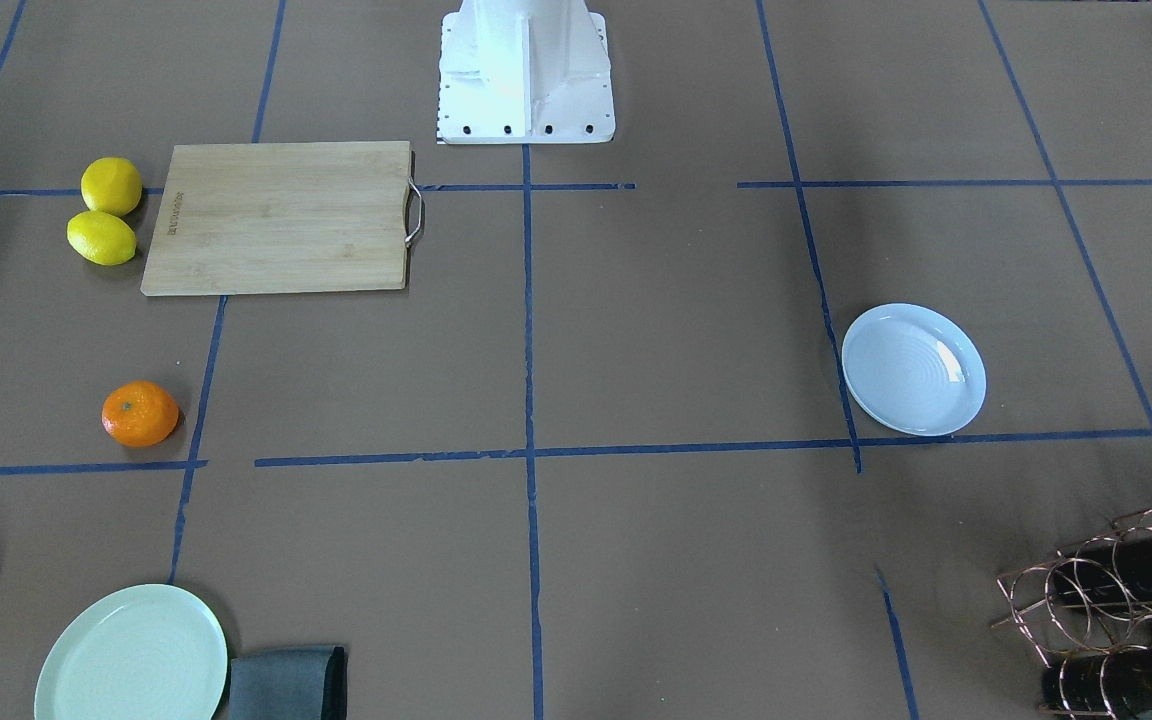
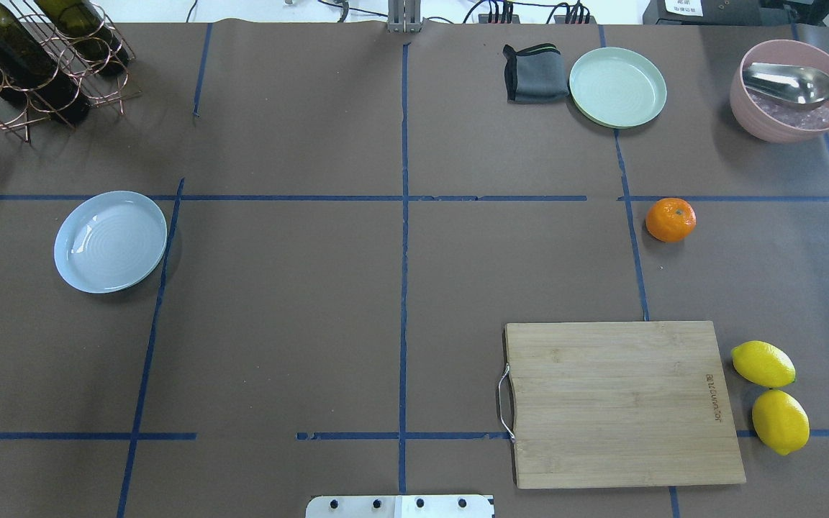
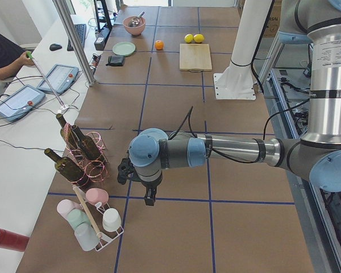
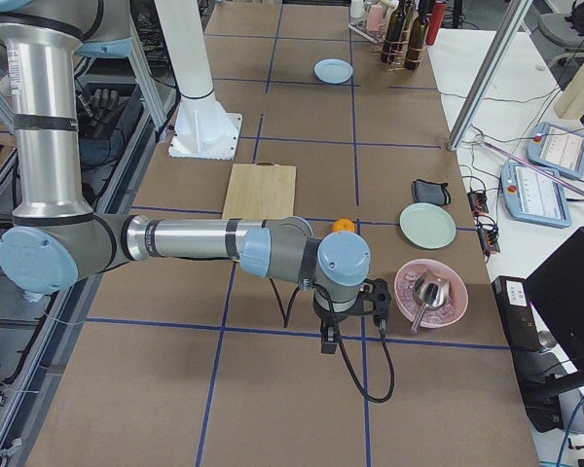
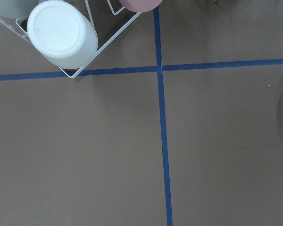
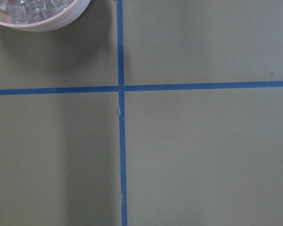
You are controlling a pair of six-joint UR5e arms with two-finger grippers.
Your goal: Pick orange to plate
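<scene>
Listing what you have on the desk [image 2: 278, 288], item by item.

1. Orange [image 2: 671, 219]: sits bare on the brown surface on the robot's right half, just right of a blue tape line. It is farther out than the cutting board [image 2: 623, 403] and nearer than the mint-green plate [image 2: 617, 87]. Nothing touches it.
2. Plate [image 2: 111, 241], pale bluish-white with rings: lies on the robot's left half, well apart from the orange, its right rim at a tape line. You will find nothing on it.
3. Two lemons [image 2: 763, 363] [image 2: 780, 421]: side by side just right of the cutting board.
4. Grey cloth [image 2: 533, 73]: folded, touching the mint-green plate's left edge.
5. Pink bowl [image 2: 745, 108]: far right corner, holding clear cubes and a metal scoop [image 2: 789, 83].
6. Copper wire rack [image 2: 33, 65]: far left corner, with dark bottles.
7. Left end effector [image 3: 150, 199]: hangs pointing down above the desk near a cup rack [image 3: 94, 219], off the left end past the bottle rack. You cannot tell whether it is open or closed.
8. Right end effector [image 4: 328, 341]: hangs pointing down beside the pink bowl, with the orange near it. Its fingers' state cannot be told either; it grips nothing you can see.
</scene>
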